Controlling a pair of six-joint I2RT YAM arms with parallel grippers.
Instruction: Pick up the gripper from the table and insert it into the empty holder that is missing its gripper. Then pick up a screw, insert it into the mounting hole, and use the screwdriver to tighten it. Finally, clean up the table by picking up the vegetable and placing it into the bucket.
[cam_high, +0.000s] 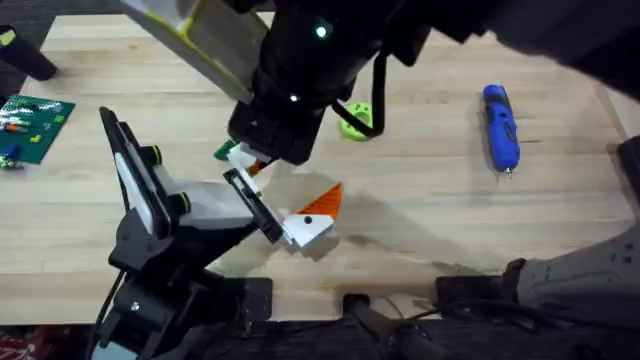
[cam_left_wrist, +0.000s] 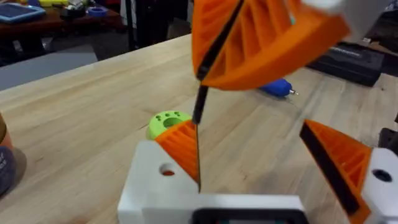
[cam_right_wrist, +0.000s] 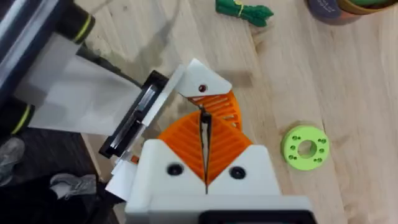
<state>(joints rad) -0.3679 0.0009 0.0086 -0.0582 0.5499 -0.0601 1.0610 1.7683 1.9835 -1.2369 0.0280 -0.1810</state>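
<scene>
Pale wooden surface (cam_high: 420, 200), its far middle covered in the overhead view by a dark, blurred arm. The right pincer (cam_right_wrist: 205, 149) is clenched, orange pads pressed together along a thin dark seam; whether anything is pinched there is hard to make out. Just ahead of its tips lies the gripper (cam_right_wrist: 202, 90), its white end against the holder (cam_right_wrist: 134, 121); seated or not, I cannot tell. Farther ahead lies the vegetable (cam_right_wrist: 242, 9), and the bucket (cam_right_wrist: 348, 6) is cut off at the frame edge. A lime-green ring (cam_right_wrist: 305, 146) sits beside the pincer. The left pincer (cam_left_wrist: 245, 134) is released, fingers apart; a blurred orange ribbed shape (cam_left_wrist: 267, 37) hangs close above it, with the screwdriver (cam_left_wrist: 277, 87) well beyond
</scene>
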